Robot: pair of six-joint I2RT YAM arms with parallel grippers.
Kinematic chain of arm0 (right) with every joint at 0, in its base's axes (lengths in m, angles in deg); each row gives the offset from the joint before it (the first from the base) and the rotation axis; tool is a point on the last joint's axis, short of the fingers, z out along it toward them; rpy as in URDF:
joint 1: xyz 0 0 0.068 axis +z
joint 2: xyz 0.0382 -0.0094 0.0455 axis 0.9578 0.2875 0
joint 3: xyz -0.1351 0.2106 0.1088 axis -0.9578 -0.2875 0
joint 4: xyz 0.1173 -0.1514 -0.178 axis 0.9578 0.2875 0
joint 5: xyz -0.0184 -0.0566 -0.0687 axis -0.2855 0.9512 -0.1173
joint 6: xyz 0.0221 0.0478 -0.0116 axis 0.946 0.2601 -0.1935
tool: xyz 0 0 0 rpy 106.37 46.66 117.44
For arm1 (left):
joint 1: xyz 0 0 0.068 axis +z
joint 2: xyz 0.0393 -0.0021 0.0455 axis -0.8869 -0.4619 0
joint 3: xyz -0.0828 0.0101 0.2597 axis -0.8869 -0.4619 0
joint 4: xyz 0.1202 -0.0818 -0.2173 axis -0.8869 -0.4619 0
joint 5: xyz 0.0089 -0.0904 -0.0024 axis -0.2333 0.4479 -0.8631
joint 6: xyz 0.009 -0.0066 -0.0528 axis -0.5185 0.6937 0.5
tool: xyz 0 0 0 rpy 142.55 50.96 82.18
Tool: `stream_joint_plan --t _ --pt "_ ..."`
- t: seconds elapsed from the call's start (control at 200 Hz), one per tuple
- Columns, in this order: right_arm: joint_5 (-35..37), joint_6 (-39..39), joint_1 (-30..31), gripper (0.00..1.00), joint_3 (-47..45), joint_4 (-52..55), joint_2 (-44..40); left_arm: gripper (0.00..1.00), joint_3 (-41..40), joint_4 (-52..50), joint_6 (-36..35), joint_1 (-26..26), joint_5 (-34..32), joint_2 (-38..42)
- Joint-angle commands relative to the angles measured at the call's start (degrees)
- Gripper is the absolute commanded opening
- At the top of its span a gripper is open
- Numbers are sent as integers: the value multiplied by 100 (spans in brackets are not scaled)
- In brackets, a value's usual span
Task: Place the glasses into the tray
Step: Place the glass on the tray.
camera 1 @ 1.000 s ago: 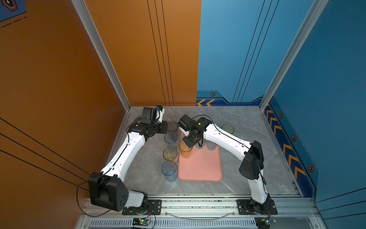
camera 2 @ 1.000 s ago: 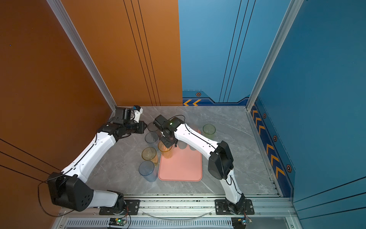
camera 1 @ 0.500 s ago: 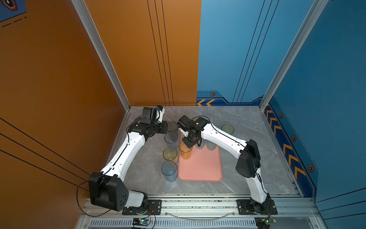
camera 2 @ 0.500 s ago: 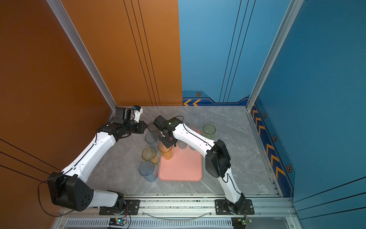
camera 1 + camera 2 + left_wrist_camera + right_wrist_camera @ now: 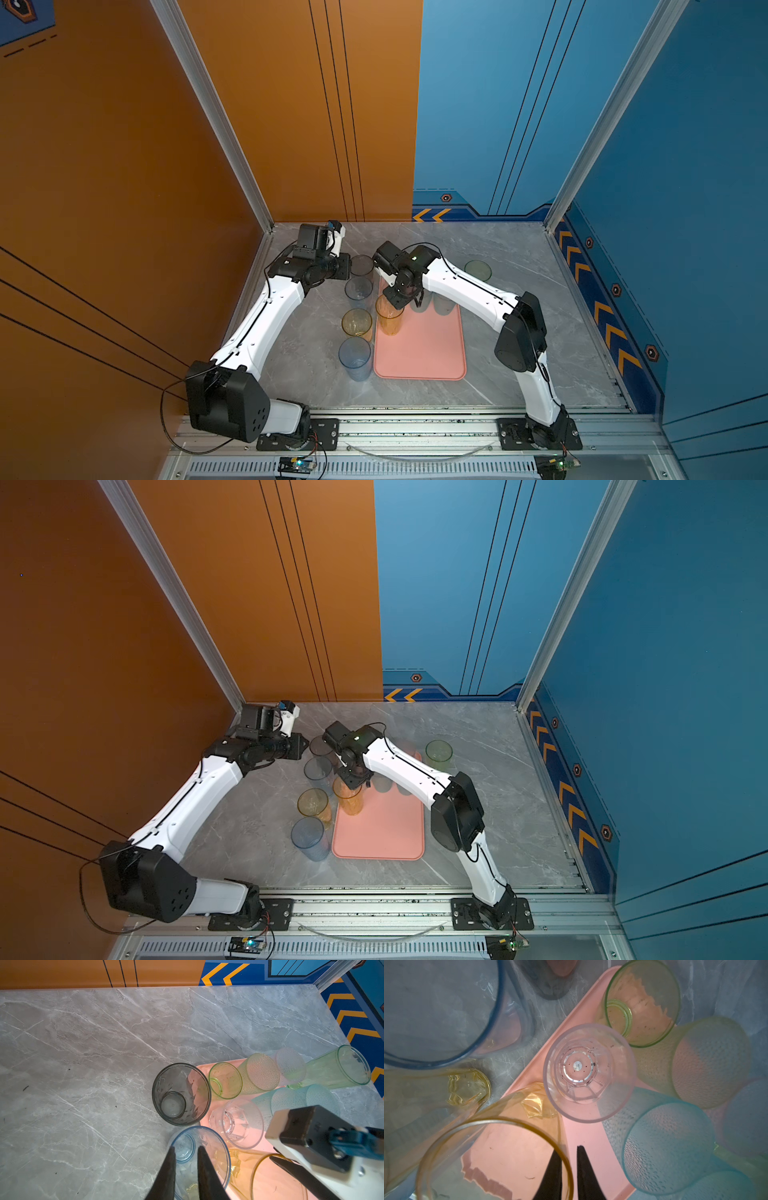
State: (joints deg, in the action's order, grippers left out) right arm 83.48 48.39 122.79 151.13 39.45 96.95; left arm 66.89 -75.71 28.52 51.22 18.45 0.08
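The tray lies low and centre in both top views, its upper end crowded and its lower half bare. The amber tumbler stands upright on the tray, just inside its left edge. The right gripper is over it with one finger inside the rim and one outside, the jaws a narrow way apart. They have let go of the wall. The left gripper hovers at the pale blue tumbler, jaws parted with a clear gap, grasping nothing that shows.

Four glasses stand off the tray in a column to its left: the grey tumbler, the pale blue one, a yellow tumbler and a darker blue tumbler. A tall green tumbler stands to the upper right of the tray. On the tray's upper end sit a clear tumbler, a short green tumbler, a dimpled yellow-green tumbler, two dimpled teal tumblers and a pinkish tumbler.

The glasses look thin-walled, light and stiff, some with smooth sides that would likely slip. The tall ones probably tip easily. They are packed so close that a side grasp has little room. The rim seems the best hold, one finger in and one out, with a straight lift.

No brand, label or writing is legible on any glass or on the tray; the walls carry only chevrons, dark lines and hexagon emblems
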Motion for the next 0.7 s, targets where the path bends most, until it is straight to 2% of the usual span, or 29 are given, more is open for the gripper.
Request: stream_joint_plan --t 0.0,0.696 --pt "1 -6 -18 19 146 167 -3 21 187 -115 -83 47 112 -36" --pt "41 22 -26 26 138 158 -216 21 139 -141 -117 46 64 16"
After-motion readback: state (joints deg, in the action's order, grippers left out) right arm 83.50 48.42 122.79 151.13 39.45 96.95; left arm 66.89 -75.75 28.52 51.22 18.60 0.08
